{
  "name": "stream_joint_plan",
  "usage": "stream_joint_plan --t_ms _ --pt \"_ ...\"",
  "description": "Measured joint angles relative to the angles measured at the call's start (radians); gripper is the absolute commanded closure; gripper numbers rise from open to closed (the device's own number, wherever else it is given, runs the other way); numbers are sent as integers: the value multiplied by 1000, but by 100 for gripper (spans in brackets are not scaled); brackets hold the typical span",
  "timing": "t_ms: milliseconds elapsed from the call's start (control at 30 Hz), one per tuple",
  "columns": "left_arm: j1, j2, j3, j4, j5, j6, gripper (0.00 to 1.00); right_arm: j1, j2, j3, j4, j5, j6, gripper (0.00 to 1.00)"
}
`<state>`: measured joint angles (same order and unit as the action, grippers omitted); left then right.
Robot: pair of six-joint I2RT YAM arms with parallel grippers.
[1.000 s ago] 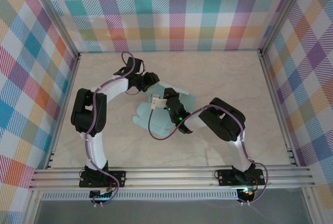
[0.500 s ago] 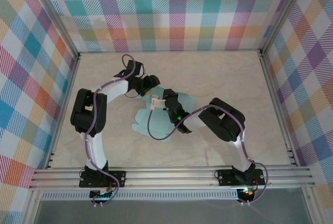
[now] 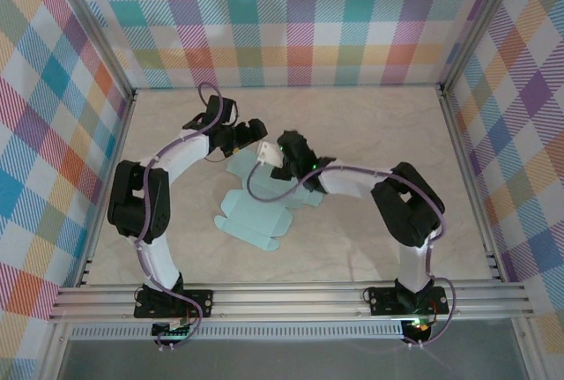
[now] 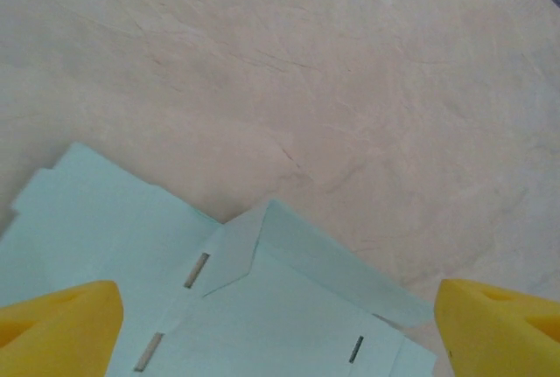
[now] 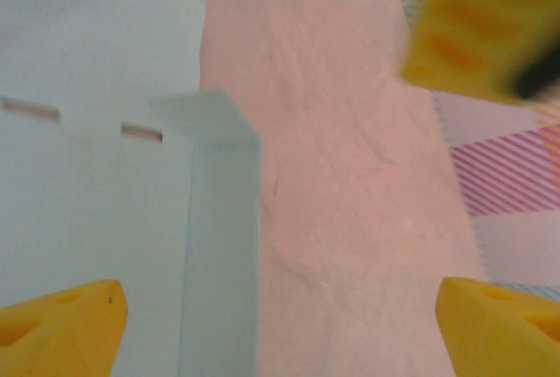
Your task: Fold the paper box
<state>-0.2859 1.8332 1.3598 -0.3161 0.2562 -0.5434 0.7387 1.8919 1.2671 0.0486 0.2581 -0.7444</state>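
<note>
**Top view:** you're looking at a pale mint-teal, thin-card paper box [image 3: 256, 221] that is lying flat and unfolded on the beige marbled counter [image 3: 379, 133]. It is sitting roughly mid-counter with its flaps splayed out. Your left gripper [image 3: 254, 131] and right gripper [image 3: 275, 151] are hovering over its far edge, just beside each other. Their jaws are too small to read from up here.

**Left wrist:** the left gripper [image 4: 278, 329] is standing wide and released, with yellow fingertips [image 4: 57, 324] at both bottom corners and nothing pinched. The box's far corner is lying under it. One narrow edge flap [image 4: 332, 268] is creased and seems to be lifting a little off the counter. Small cut slots [image 4: 197, 269] are showing in the panel.

**Right wrist:** the right gripper [image 5: 280, 329] is also spread wide and is not grasping anything. The box [image 5: 87, 202] is filling the left side, and a raised flap strip is running along its edge. A blurred yellow shape [image 5: 472, 36] is sitting top right, and I can't tell what it is.

**Handling, as a judgement:** you're dealing with something very light, thin and floppy. It is likely to skate on the smooth counter and to kink wherever it gets pinched.
- Take it by a flap's free edge, close to a score line.
- Pin the main panel with the other gripper while folding.
</note>
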Motion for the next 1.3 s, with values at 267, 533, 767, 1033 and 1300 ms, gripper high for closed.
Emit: stream_joint_plan --t_ms 267,533,767,1033,1300 --pt "53 -11 0 -21 -34 37 6 -167 16 182 -380 -338 235 13" --pt "55 -11 0 -24 -33 40 6 -259 171 334 -586 -492 242 25" --pt "55 -12 0 -24 -30 40 6 -286 306 477 -703 -572 202 39" --pt "55 -31 -3 -30 -30 40 6 -294 405 608 -810 -619 140 50" --pt "55 -32 -3 -34 -30 40 6 -294 446 661 -887 -634 97 64"
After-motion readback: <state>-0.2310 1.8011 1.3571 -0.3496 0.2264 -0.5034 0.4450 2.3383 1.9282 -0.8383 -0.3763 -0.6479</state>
